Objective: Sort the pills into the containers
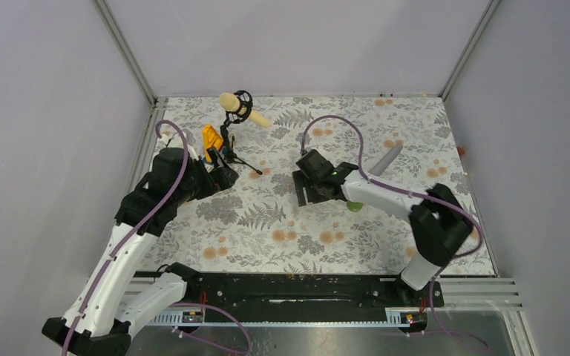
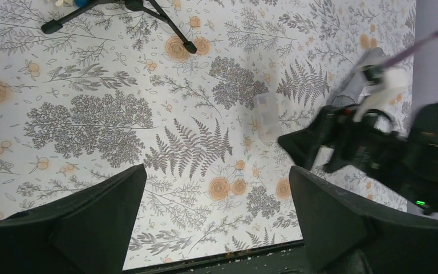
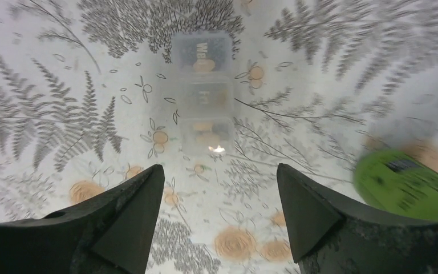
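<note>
From above, the left gripper (image 1: 226,176) hangs over the flowered mat (image 1: 267,237) just beside the feet of a small microphone stand (image 1: 236,130), with a yellow object (image 1: 211,138) close behind. I judge it parked out of the way. The right gripper (image 1: 306,194) is reached out to mid-mat and pointed down, apparently over its work. A green bottle (image 1: 354,206) shows only as a sliver under that forearm, and a grey cylinder (image 1: 390,157) lies beyond it. Neither jaw gap can be read from up here, and the clear plastic to be filled cannot be picked out. The left wrist camera shows its fingers (image 2: 91,217) standing wide apart over bare mat, holding nothing. The containers (image 2: 266,111) appear ahead as a pale see-through block, near the other arm's dark head. The right wrist camera shows its fingers (image 3: 120,217) likewise spread and empty. The containers lie flat on the mat straight ahead, centred on the gap; the gripper has just let go of them and is moving away. They form a clear strip of three cells, and the lettering on the far cell is blurred. The orange marks inside may be pills or the mat's flowers showing through; I cannot tell. The green bottle is blurred, near the strip on its right, and cut off by the frame edge. I can confirm no loose pills in any view.
</note>
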`<control>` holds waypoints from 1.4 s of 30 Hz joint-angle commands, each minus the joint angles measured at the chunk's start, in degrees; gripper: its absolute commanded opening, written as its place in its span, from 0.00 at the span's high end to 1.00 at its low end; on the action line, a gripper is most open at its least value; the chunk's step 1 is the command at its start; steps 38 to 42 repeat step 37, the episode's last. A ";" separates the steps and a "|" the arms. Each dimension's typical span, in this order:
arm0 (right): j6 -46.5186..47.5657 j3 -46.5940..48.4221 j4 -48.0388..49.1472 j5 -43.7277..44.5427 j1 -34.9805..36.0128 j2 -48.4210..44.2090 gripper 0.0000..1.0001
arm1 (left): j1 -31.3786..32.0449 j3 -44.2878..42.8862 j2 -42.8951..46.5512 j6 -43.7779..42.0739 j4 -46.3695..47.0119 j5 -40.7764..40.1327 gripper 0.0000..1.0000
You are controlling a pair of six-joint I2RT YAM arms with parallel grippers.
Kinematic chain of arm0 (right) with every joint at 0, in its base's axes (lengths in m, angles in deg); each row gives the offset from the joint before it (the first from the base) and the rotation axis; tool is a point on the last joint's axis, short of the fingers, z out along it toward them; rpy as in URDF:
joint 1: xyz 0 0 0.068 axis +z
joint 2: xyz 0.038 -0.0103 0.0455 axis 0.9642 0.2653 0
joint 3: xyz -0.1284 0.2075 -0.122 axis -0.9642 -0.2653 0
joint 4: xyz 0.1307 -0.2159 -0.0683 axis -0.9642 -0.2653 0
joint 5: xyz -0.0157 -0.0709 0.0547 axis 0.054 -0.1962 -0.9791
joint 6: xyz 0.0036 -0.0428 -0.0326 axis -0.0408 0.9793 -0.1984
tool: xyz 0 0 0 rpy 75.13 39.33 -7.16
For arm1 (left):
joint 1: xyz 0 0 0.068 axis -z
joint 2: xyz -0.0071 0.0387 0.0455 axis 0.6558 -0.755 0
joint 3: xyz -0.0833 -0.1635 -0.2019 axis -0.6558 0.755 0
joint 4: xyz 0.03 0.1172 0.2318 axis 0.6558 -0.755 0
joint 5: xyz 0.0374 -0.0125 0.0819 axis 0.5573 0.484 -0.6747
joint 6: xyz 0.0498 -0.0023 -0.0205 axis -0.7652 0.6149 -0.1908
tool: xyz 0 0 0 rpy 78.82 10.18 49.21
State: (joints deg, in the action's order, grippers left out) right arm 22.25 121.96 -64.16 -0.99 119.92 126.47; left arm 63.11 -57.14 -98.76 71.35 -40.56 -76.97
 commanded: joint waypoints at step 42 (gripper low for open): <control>4.89 23.44 -41.58 39.87 -1.18 -71.43 0.01 | -0.25 -11.38 20.31 -4.84 -15.49 -13.42 0.01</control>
